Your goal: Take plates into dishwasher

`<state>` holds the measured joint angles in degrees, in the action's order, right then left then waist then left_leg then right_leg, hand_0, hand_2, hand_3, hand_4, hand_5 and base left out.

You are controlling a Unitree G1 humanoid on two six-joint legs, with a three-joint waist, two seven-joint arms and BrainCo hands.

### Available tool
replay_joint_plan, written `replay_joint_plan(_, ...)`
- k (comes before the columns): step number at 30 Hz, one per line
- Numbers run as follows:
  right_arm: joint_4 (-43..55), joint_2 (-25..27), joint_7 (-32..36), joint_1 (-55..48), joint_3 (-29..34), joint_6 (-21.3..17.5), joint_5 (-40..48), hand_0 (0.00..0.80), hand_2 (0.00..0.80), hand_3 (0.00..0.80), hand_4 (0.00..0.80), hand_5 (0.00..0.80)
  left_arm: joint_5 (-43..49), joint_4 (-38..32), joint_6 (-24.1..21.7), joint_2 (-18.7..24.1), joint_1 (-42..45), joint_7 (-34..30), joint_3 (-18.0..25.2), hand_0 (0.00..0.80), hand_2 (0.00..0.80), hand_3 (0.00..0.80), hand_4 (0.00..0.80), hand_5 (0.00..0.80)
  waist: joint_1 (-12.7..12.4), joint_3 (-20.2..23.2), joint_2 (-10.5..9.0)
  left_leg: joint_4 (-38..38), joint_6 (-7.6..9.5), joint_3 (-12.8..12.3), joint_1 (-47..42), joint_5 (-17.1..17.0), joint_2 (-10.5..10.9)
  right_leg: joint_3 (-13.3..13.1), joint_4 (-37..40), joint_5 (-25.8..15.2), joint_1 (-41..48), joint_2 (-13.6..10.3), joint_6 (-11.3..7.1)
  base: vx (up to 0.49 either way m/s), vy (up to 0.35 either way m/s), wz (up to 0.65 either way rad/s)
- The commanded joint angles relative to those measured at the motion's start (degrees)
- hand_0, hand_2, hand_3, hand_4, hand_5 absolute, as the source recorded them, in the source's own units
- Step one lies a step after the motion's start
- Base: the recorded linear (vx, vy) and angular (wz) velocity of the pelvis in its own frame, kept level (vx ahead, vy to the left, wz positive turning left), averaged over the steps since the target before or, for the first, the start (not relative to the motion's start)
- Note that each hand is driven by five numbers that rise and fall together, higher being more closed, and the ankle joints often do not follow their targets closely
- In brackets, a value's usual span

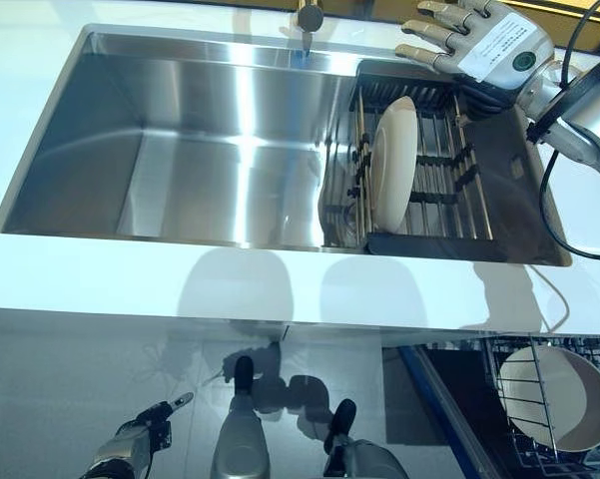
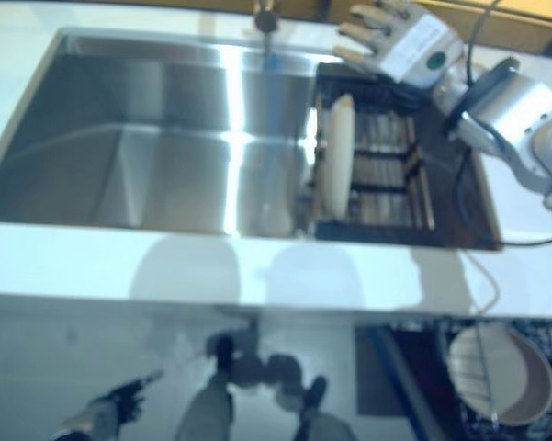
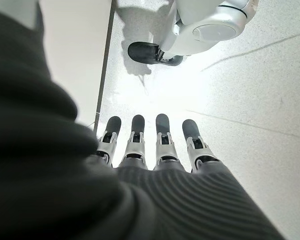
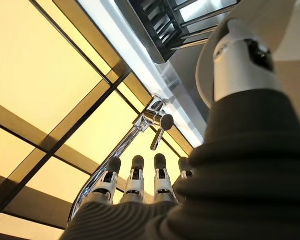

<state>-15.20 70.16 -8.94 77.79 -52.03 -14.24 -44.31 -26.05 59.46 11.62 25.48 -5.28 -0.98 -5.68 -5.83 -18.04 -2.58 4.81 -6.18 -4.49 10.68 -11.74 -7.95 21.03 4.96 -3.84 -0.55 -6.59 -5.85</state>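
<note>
A cream plate (image 1: 393, 157) stands on edge in the dark drying rack (image 1: 434, 215) at the right end of the steel sink (image 1: 200, 150). A second cream plate (image 1: 554, 397) stands in the dishwasher's wire rack (image 1: 524, 449) at the lower right. My right hand (image 1: 474, 38) hovers open above the back of the drying rack, fingers straight, holding nothing; its fingers (image 4: 135, 181) also show in the right wrist view. My left hand (image 1: 140, 439) hangs low near the floor at the lower left, fingers (image 3: 162, 142) straight and empty.
A chrome tap (image 1: 307, 20) stands behind the sink, just left of my right hand. The white counter (image 1: 130, 279) runs along the sink's front edge. The open dishwasher is below the counter at the right.
</note>
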Motion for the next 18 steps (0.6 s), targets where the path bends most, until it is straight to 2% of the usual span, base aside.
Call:
replay_joint_plan(1,3.08,0.8,0.35,2.22,0.75,-1.14,1.37,0.0,0.0,0.0,0.0,0.0,-1.11,-0.67,-0.11,1.0,-1.84,0.71,-0.73,0.0,0.0,0.0,0.0,0.0,-0.45,-0.48,-2.41,0.19,-0.37,-2.98,-2.72,4.11,1.46,-1.04,0.04,-1.69,-1.39,-2.0,-3.08,0.0,0.0,0.0)
replay_joint_plan(18,4.98,-0.43,1.93,2.26,-0.29,-1.43,2.49,0.0,0.0,0.0,0.0,0.0,-1.36,-1.77,-0.81,1.13,-1.92,-0.34,-1.3,0.0,0.0,0.0,0.0,0.0,-0.76,-2.02,-1.6,0.19,-0.22,-2.9,-1.85,4.04,1.87,-0.91,-0.25,-1.91,-2.57,-2.3,-3.1,0.0,0.0,0.0)
